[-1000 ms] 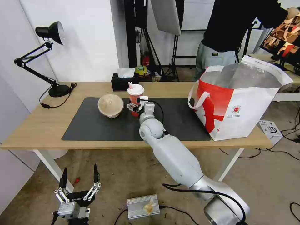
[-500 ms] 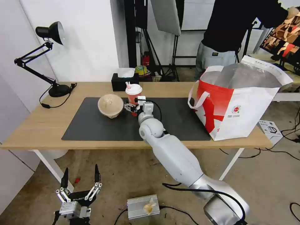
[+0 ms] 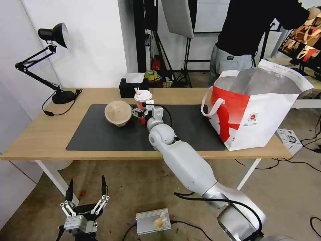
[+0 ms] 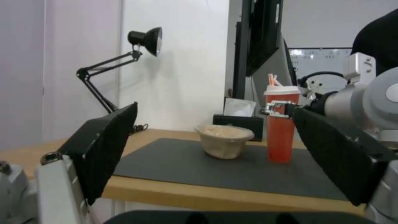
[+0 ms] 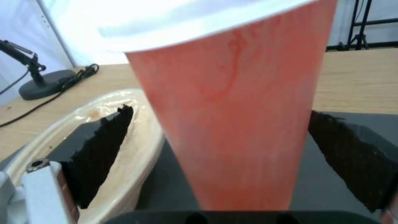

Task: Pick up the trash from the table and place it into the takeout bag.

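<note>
Leftmost in the head view, the left gripper hangs parked below the table edge, over the floor, its black fingers spread wide with nothing between them. On the long light-wood table, a black desk lamp stands at the far left corner. Next along, on the large dark grey mat, sits the round beige lidded bowl, upright and untouched. Just beside it to the right stands the tall red drink cup with white lid and straw, resting on the mat. The right gripper is reached out to this cup; in the right wrist view the cup's red wall stands between the two black fingers, which are parted on either side with a gap showing, so the grasp does not look closed yet. Behind the cup is a black tissue box. Well apart at the right end of the table stands the large white-and-red insulated takeout bag, mouth open, silver lining visible.

As a judgement, the task is only partly along: the cup and the beige bowl are both on the table and have yet to go into the bag. Whether anything already lies inside the bag cannot be told.
</note>
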Controlling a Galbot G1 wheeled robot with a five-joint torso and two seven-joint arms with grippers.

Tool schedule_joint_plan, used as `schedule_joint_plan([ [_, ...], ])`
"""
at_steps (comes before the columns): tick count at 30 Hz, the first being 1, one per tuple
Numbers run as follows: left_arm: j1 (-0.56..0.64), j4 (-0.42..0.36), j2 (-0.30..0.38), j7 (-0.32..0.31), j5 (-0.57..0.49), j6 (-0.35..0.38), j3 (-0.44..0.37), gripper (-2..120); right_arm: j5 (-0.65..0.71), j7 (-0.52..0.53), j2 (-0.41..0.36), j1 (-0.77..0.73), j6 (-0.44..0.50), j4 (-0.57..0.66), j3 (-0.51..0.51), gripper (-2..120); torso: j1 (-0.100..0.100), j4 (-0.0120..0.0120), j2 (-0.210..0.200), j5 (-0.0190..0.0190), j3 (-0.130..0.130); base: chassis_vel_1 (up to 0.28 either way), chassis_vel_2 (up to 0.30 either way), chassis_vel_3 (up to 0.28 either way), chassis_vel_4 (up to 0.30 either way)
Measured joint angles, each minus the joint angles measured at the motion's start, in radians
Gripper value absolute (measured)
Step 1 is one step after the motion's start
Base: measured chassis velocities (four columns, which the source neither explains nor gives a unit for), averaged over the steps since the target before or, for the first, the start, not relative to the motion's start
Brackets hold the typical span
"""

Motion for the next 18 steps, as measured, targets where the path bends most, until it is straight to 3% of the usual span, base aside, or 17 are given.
schedule_joint_plan([
  [10,-0.002,0.005,0.000,0.000,0.000,0.000,0.001,100,0.013,-0.025,0.001,0.019,0.012,-0.048,0.004,100,0.000,0.0000,0.000,0.0000,0.000,0.000,0.000,0.000,0.000],
  [13,-0.002,0.006,0.000,0.000,0.000,0.000,0.001,100,0.015,-0.031,0.001,0.019,0.013,-0.052,0.005,94,0.000,0.0000,0.000,0.0000,0.000,0.000,0.000,0.000,0.000],
  [15,-0.003,0.007,0.000,0.000,0.000,-0.001,0.001,100,0.019,-0.043,0.001,0.017,0.016,-0.054,0.007,81,0.000,0.0000,0.000,0.0000,0.000,0.000,0.000,0.000,0.000],
  [18,-0.003,0.008,0.000,0.000,0.000,-0.001,0.001,100,0.022,-0.053,0.000,0.009,0.019,-0.054,0.007,73,0.000,0.0000,0.000,0.0000,0.000,0.000,0.000,0.000,0.000],
])
